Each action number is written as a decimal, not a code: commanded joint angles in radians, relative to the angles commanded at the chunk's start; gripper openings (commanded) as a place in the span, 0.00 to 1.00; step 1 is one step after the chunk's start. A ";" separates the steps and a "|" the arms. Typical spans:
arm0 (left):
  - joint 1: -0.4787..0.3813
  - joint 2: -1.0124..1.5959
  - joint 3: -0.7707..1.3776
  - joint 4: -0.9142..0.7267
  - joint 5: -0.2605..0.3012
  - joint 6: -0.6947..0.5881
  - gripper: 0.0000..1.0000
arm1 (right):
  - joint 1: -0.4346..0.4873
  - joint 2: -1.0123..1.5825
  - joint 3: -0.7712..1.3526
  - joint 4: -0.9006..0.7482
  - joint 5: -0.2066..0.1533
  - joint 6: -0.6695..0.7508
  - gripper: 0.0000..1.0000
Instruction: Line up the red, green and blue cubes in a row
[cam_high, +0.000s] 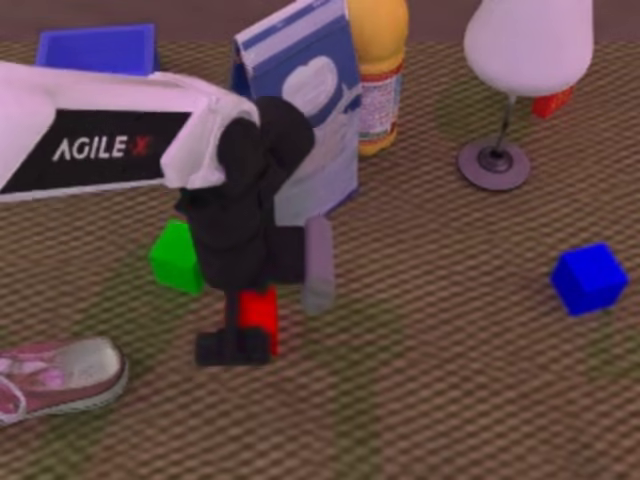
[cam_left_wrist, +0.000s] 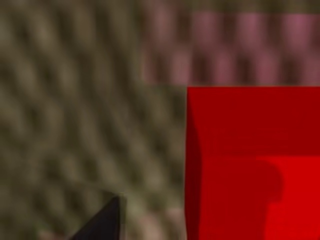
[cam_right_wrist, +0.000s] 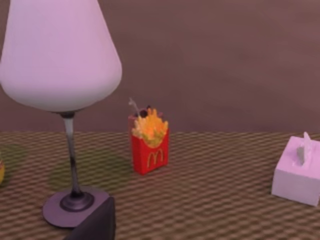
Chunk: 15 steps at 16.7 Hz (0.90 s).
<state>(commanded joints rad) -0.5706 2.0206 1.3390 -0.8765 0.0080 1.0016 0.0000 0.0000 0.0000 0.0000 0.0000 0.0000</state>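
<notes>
The red cube (cam_high: 262, 312) lies on the woven mat under my left gripper (cam_high: 237, 347), which points down at it and is open. In the left wrist view the red cube (cam_left_wrist: 252, 165) fills the side, and one dark finger (cam_left_wrist: 102, 222) stands apart from it with mat between; the other finger is hidden. The green cube (cam_high: 175, 256) sits just left of the left arm's wrist. The blue cube (cam_high: 590, 278) lies alone far to the right. My right gripper is outside the top view; one of its fingers (cam_right_wrist: 97, 222) shows, with nothing held.
A blue-and-white carton (cam_high: 300, 110) and an orange bottle (cam_high: 380, 70) stand behind the left arm. A blue bin (cam_high: 97, 48) is at back left, a wine glass (cam_high: 520, 60) at back right, with a fries box (cam_right_wrist: 149, 145) and tissue box (cam_right_wrist: 298, 172) beyond. A pink shoe (cam_high: 60, 378) lies front left.
</notes>
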 joint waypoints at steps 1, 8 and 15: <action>0.004 -0.009 0.019 -0.024 -0.001 -0.002 1.00 | 0.000 0.000 0.000 0.000 0.000 0.000 1.00; 0.018 -0.085 0.148 -0.237 0.000 -0.002 1.00 | 0.000 0.000 0.000 0.000 0.000 0.000 1.00; 0.030 -0.063 0.172 -0.239 -0.002 -0.068 1.00 | 0.000 0.000 0.000 0.000 0.000 0.000 1.00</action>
<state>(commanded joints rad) -0.5402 1.9577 1.5114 -1.1155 0.0062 0.9334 0.0000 0.0000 0.0000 0.0000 0.0000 0.0000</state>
